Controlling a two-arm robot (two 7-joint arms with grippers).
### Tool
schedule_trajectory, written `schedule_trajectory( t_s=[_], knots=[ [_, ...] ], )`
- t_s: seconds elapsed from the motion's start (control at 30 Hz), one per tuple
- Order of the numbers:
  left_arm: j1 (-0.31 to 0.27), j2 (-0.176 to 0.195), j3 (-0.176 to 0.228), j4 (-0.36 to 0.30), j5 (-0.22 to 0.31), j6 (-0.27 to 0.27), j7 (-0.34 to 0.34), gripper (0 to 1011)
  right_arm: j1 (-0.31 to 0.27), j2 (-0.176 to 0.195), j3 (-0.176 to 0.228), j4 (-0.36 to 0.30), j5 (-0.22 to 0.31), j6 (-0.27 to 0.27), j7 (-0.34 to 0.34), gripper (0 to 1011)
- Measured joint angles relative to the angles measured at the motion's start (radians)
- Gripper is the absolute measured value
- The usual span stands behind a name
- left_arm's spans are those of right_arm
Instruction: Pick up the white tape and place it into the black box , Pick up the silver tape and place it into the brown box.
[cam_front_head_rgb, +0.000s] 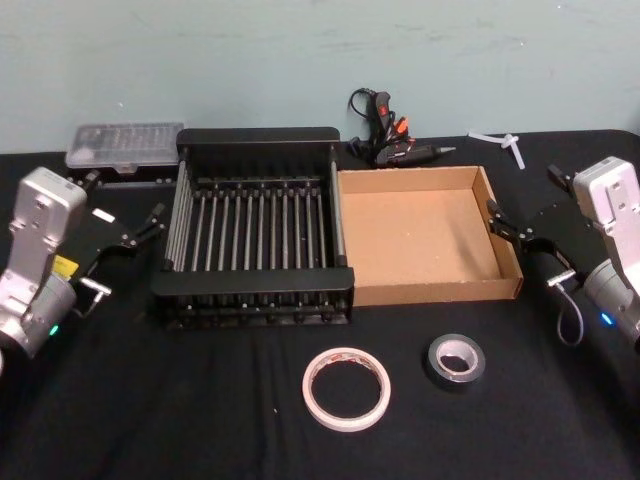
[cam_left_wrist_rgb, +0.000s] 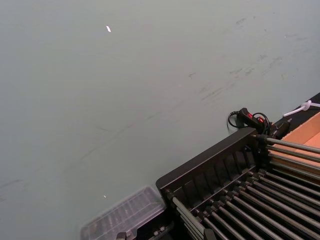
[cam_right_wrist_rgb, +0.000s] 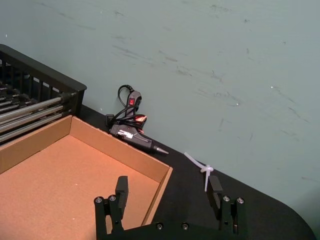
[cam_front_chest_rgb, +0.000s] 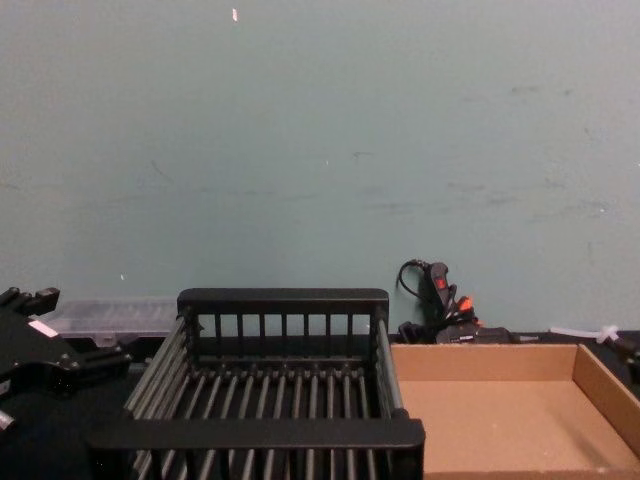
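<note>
Both tapes lay unclaimed: white tape (cam_front_head_rgb: 346, 388) and silver tape (cam_front_head_rgb: 456, 359) before 2 empty boxes; left pincer (cam_front_head_rgb: 143, 226) and right pincer (cam_front_head_rgb: 515, 232) flanked them, wide.

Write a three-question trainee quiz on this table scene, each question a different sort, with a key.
1. True or false: the white tape already lies inside the black box.
2. Multiple choice: the silver tape lies nearest to which? A) the brown box B) the clear plastic case C) the glue gun
3. Fill in: the right pincer, fingers apart, hovers beside the ____ box, while the left pincer waits beside the black one.

Key: 1 false; 2 A; 3 brown.
</note>
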Motion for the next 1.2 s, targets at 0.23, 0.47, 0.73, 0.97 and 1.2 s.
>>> schedule_trajectory(
  t_s=[0.23, 0.47, 0.73, 0.97, 1.2],
  knots=[
    [0.0, 0.0, 0.0, 0.0, 0.0, 0.0, 0.0, 1001, 0.0, 0.0, 0.0, 0.0, 0.0, 0.0, 0.0, 1002],
    [0.0, 0.0, 0.0, 0.0, 0.0, 0.0, 0.0, 1001, 0.0, 0.0, 0.0, 0.0, 0.0, 0.0, 0.0, 1002],
    [0.0, 0.0, 0.0, 0.0, 0.0, 0.0, 0.0, 1002, 0.0, 0.0, 0.0, 0.0, 0.0, 0.0, 0.0, 1002],
    [0.0, 0.0, 0.0, 0.0, 0.0, 0.0, 0.0, 1001, 0.0, 0.0, 0.0, 0.0, 0.0, 0.0, 0.0, 1002],
    [0.0, 0.0, 0.0, 0.0, 0.0, 0.0, 0.0, 1001, 0.0, 0.0, 0.0, 0.0, 0.0, 0.0, 0.0, 1002]
  ],
)
